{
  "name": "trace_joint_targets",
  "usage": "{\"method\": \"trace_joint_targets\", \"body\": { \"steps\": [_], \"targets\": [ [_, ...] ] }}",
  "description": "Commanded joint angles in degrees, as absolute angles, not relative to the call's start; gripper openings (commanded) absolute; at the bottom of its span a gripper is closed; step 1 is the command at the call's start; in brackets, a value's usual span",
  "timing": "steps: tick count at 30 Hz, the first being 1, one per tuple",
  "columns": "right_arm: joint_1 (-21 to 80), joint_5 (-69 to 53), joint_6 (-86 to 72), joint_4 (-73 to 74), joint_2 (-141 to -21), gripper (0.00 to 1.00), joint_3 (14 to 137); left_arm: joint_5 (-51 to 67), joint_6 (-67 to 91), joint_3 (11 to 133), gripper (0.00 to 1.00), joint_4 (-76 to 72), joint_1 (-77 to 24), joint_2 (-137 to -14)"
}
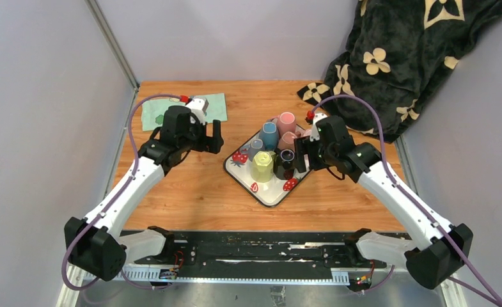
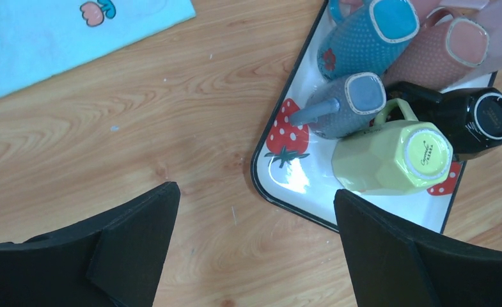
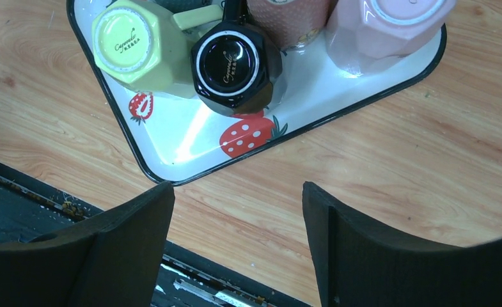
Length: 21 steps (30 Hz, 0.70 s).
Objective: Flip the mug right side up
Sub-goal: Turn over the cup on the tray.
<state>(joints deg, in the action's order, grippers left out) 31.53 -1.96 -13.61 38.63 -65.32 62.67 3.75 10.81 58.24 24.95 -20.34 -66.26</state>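
Our left gripper (image 2: 256,193) stands apart and empty, left of the tray (image 1: 270,199); our right gripper (image 3: 238,190), also apart, near the upside-down black mug (image 3: 229,64).

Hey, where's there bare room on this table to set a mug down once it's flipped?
One free patch: bare wooden table between the white strawberry-print tray and the pale green cloth, running to the near edge. Another patch lies right of the tray. The tray itself is crowded: seven upside-down mugs fill all but its near corner.
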Motion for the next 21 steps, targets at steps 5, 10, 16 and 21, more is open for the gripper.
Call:
{"method": "trace_joint_targets", "body": {
  "steps": [5, 10, 16, 21],
  "targets": [
    [32.08, -0.14, -11.70, 39.11, -57.84, 0.79, 58.28, 8.90, -4.25, 54.44, 1.00, 7.99, -22.85, -66.27],
    [32.07, -0.03, -11.49, 39.02, -54.31, 0.81, 55.17, 16.93, -18.25, 55.34, 1.00, 3.10, -22.85, -67.62],
    [32.07, 3.20, -12.94, 39.51, -50.81, 0.83, 53.23, 35.49, -46.59, 63.59, 1.00, 24.79, -22.85, -72.93],
    [32.07, 3.52, -13.11, 39.85, -49.51, 0.83, 52.59, 35.96, -51.72, 65.92, 1.00, 25.62, -22.77, -78.52]
  ]
}}
